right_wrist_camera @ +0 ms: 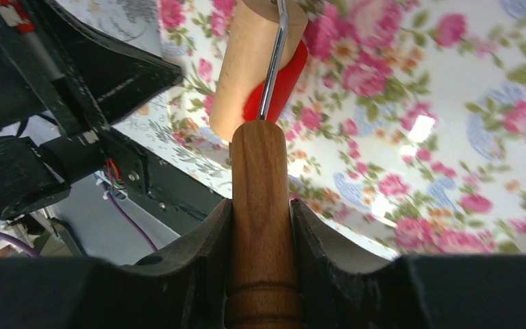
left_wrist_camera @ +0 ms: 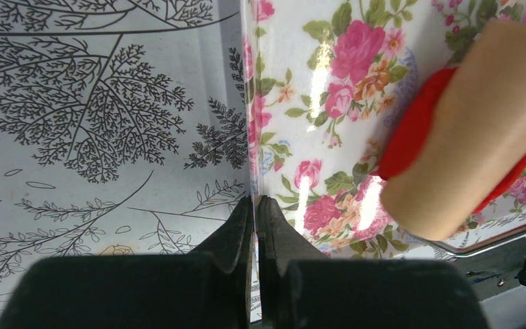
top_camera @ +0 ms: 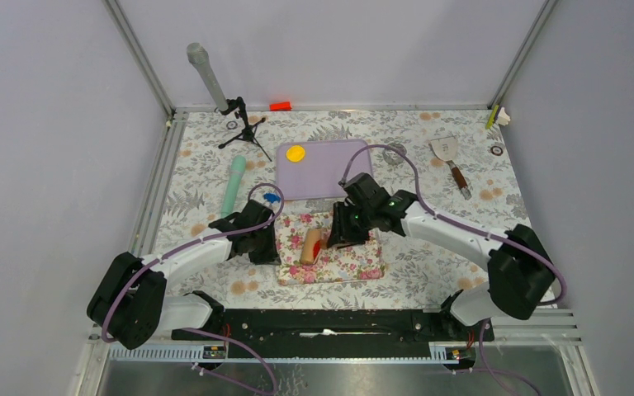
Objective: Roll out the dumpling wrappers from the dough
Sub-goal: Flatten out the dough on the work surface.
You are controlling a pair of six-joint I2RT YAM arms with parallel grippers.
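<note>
The red dough lies flat on a floral mat, pressed under a pale wooden roller. My right gripper is shut on the roller's brown wooden handle; a metal rod joins it to the drum, with dough showing beneath. At the mat's left edge my left gripper is shut, pinching the thin mat; the roller and dough lie to its right. One yellow dumpling wrapper rests on a purple board.
A green cylindrical tool lies left of the board, with a small blue item near it. A spatula lies at the back right. A mini tripod, a grey tube and a red-orange block stand at the back.
</note>
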